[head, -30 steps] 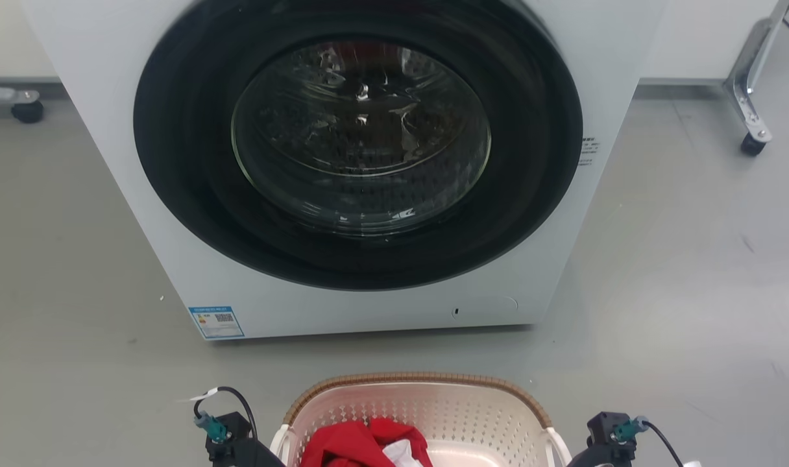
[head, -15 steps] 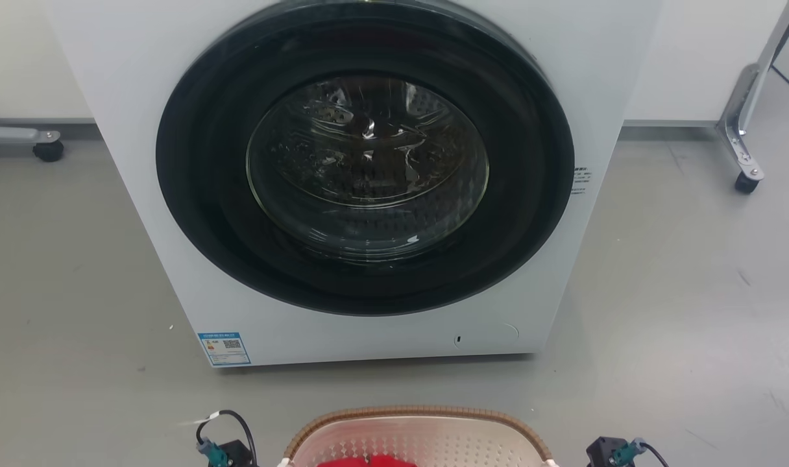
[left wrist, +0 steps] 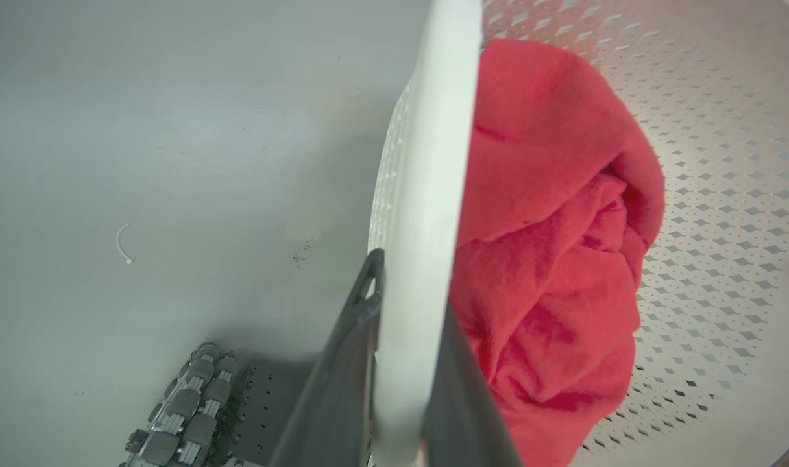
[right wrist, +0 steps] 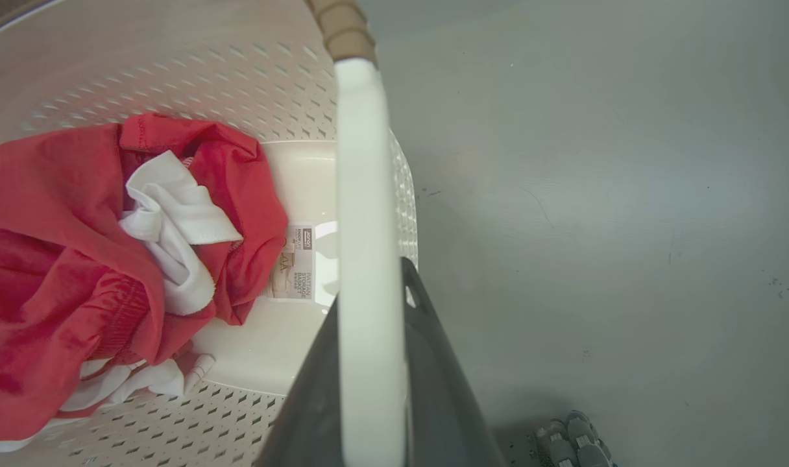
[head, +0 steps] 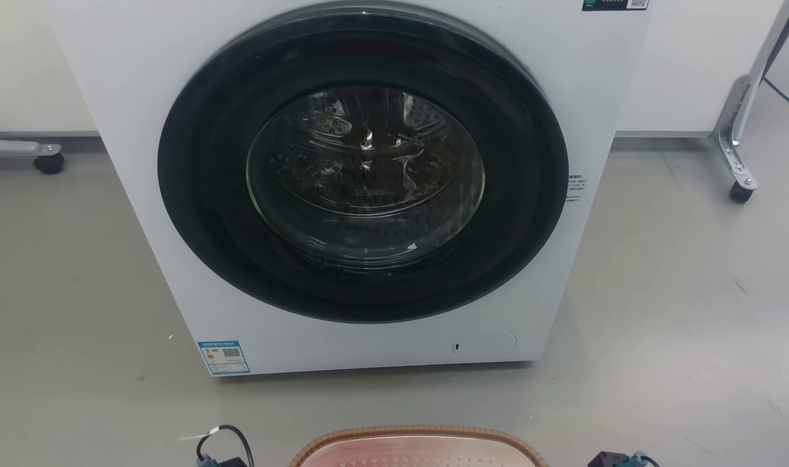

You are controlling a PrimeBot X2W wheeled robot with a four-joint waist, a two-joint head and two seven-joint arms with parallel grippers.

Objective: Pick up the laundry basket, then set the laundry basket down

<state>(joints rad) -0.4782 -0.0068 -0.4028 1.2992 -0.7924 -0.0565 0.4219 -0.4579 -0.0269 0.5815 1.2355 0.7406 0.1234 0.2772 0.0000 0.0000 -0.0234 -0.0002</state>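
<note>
Head view: a white washing machine (head: 342,347) with a dark round door (head: 200,168) stood on the grey floor (head: 680,292). The brown-rimmed laundry basket (head: 420,446) showed at the bottom edge, just before the machine. Left wrist view: the left gripper (left wrist: 407,305) was clamped on a white side handle (left wrist: 436,149) of the basket, one finger on each face. A red garment (left wrist: 550,246) lay inside against the perforated wall. Right wrist view: the right gripper (right wrist: 370,298) pinched the opposite handle (right wrist: 362,162) likewise. A white cloth (right wrist: 167,233) sat tucked in the red one, beside a label (right wrist: 297,263) on the base.
</note>
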